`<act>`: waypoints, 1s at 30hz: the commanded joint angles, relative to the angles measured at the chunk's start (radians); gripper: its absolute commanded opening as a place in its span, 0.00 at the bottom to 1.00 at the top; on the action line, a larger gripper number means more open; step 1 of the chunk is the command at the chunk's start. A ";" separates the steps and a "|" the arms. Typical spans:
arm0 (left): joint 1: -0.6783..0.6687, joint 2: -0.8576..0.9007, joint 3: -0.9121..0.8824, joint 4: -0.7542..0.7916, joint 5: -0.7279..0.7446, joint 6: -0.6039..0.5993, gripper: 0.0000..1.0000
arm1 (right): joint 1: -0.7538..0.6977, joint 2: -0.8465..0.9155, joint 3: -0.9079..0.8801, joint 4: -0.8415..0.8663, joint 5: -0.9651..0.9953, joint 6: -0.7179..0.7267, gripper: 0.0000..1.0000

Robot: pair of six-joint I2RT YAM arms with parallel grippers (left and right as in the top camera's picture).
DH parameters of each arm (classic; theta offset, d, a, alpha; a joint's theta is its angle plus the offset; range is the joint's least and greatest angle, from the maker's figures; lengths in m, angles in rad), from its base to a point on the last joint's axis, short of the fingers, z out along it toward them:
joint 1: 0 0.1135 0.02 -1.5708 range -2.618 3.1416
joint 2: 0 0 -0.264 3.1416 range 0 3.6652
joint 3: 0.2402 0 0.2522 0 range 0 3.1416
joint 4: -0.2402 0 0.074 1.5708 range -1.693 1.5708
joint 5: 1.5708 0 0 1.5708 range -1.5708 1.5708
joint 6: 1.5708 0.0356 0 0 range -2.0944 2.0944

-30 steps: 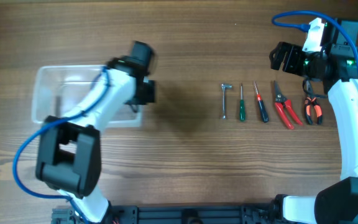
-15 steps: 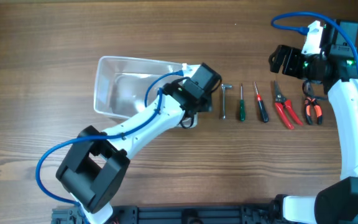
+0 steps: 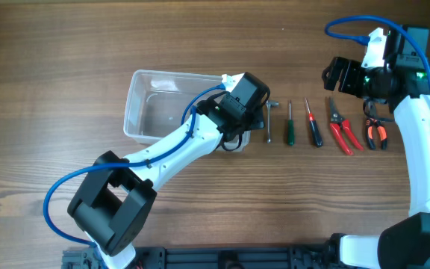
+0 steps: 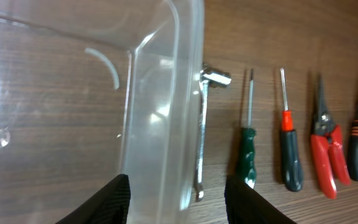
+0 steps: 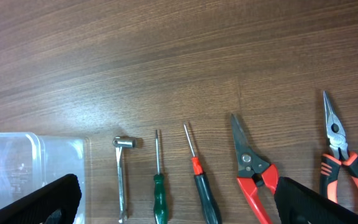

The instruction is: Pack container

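Note:
The clear plastic container (image 3: 142, 112) lies left of centre on the wooden table. My left gripper (image 3: 243, 133) straddles its right-hand wall and is opening to release it; in the left wrist view the wall and rim (image 4: 163, 93) run between the two fingers (image 4: 178, 202). My right gripper (image 3: 342, 73) is open and empty, held above the table behind the row of tools; its fingers (image 5: 176, 205) are wide apart in the right wrist view. The container's corner (image 5: 17, 162) shows at that view's lower left.
A row of hand tools lies right of the container: a silver socket wrench (image 3: 269, 121) almost against the container's wall, a green screwdriver (image 3: 290, 128), a black and red screwdriver (image 3: 314, 128), red shears (image 3: 342, 128) and orange-black pliers (image 3: 375, 133).
My left gripper has dragged the container from the table's left side to the right, up beside the wrench. The right arm has not moved.

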 commanded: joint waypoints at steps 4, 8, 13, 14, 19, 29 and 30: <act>0.013 -0.034 0.014 0.114 0.018 0.061 0.50 | -0.003 0.010 0.016 0.002 -0.016 -0.016 1.00; 0.061 -0.120 0.014 0.129 -0.002 0.138 0.51 | -0.003 0.010 0.016 0.006 -0.034 0.052 0.96; 0.161 -0.260 0.014 0.120 -0.087 0.244 0.44 | 0.010 0.016 0.011 -0.009 -0.087 0.078 0.27; 0.186 -0.288 0.014 0.112 -0.110 0.254 0.43 | 0.022 0.021 -0.002 -0.001 -0.087 0.114 0.15; 0.299 -0.368 0.014 0.042 -0.186 0.319 0.22 | 0.103 0.071 -0.067 0.075 -0.097 0.171 0.04; 0.471 -0.381 0.014 -0.165 -0.263 0.333 0.12 | 0.285 0.269 -0.069 0.219 -0.177 0.175 0.04; 0.482 -0.381 0.014 -0.181 -0.263 0.333 0.13 | 0.296 0.290 -0.069 0.240 -0.185 0.189 0.04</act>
